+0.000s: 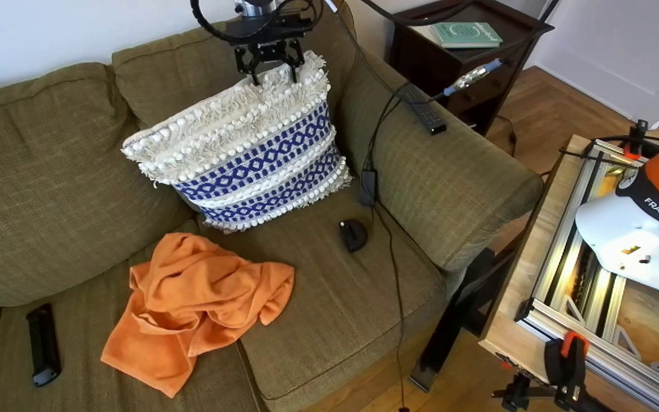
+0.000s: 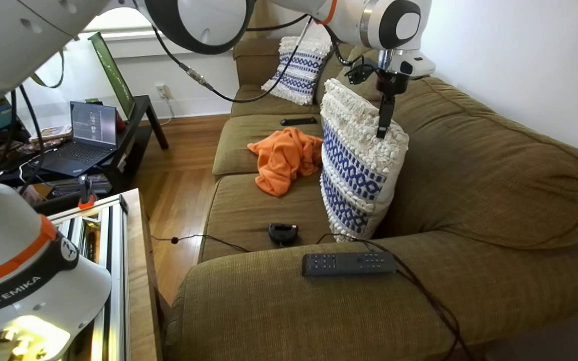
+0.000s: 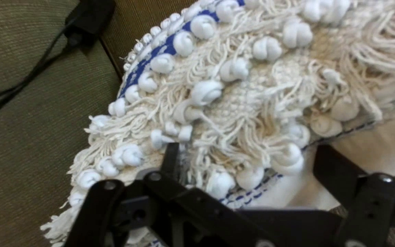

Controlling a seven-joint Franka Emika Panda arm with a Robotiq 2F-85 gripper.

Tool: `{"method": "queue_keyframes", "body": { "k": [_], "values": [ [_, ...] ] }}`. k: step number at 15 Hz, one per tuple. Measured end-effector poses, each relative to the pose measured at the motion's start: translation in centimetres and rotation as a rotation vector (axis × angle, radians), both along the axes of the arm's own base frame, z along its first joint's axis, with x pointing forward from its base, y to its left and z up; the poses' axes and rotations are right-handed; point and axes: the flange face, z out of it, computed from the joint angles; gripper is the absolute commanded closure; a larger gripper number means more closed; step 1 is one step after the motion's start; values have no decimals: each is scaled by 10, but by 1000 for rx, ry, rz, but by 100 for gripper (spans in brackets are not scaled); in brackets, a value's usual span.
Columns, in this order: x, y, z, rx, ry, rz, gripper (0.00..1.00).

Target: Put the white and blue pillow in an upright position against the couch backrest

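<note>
One white and blue pillow [image 1: 255,154] stands on its edge on the couch seat [image 1: 329,309], at ten o'clock in an exterior view, close before the backrest [image 1: 175,74] and leaning slightly toward it; whether the two touch behind we cannot tell. At eleven o'clock we note the gripper [image 1: 275,80] at the pillow's upper edge, its fingers [image 3: 170,159] well apart with nothing seen pinched; in the wrist view that edge crosses the gap slantwise. We judge the step in hand to be the placing of the open gripper to grasp the pillow, the task not yet met. The next move, in our opinion, calls for closing the fingers on the pillow's upper edge. As to containers, we find none that bears on the task. At one o'clock in an exterior view, a dark side table [image 1: 421,60] carries a teal book [image 1: 467,35] on top; its inside is hidden. At nine o'clock in an exterior view, a low dark table [image 2: 158,130] carries a laptop [image 2: 88,143].
</note>
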Motion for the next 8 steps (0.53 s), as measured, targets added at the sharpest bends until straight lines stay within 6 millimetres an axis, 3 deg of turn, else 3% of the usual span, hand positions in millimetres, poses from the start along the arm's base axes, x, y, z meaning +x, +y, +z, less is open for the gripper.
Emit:
{"method": "queue_keyframes", "body": {
  "k": [7, 8],
  "values": [
    [4, -9, -5, 78, 4, -127, 0],
    [7, -9, -7, 87, -22, -172, 25]
  ]
}}
